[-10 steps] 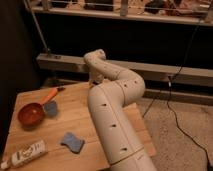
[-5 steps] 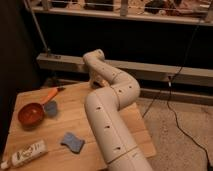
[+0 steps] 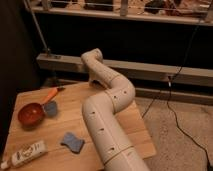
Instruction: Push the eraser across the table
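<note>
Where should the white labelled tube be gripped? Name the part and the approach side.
Grip the white tube at mid-body, across its narrow width, coming from above: it lies flat on the table at the near left corner, with its long axis running left-right and its narrow end pointing left. The gripper sits at the table's far edge.

The table point(image 3: 50, 131) is pale wooden planks, matt, with clear seams. The arm point(image 3: 107, 130) has a smooth white plastic shell with a soft shine. Its gripper point(image 3: 95, 80), low at the table's far edge, looks alike. The bowl point(image 3: 31, 115) is glossy red. The sponge point(image 3: 73, 142) looks soft and matt.
</note>
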Controlling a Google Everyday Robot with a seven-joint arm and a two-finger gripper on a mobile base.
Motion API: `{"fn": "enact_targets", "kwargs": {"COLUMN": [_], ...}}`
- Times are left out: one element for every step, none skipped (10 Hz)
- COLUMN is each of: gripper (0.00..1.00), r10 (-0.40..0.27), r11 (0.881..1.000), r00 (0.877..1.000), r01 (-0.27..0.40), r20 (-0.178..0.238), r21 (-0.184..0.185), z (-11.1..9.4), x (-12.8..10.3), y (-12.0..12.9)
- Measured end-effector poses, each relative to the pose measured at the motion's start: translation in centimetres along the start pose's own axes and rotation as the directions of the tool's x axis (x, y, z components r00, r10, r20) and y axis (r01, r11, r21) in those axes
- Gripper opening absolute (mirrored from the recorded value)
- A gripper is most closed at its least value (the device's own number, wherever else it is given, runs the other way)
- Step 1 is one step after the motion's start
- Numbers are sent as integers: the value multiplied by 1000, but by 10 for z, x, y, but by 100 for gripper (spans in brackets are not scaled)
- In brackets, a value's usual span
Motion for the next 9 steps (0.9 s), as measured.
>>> {"fn": "enact_targets", "kwargs": {"gripper": [74,74,74,74,74,74,74,74,74], "r10": [-14,-32,-42,-46,-49,-45,-35,-21,-7], "r11": [1000,999,998,997,995,995,996,998,999], "r00": [1000,999,997,996,995,994,994,993,991], "r01": [14,30,38,41,41,36,26,14,2], "r20": [21,44,63,76,90,96,103,116,130], "r21": [19,39,56,72,89,94,87,61,33], "z": [-5,-8,-10,-11,-10,-10,-11,-17,-25], "x": [-5,-9,-14,-17,-21,-22,-24,-29,-36], "y": [-2,-1,-3,-6,-10,-11,-10,-7,-5]}}
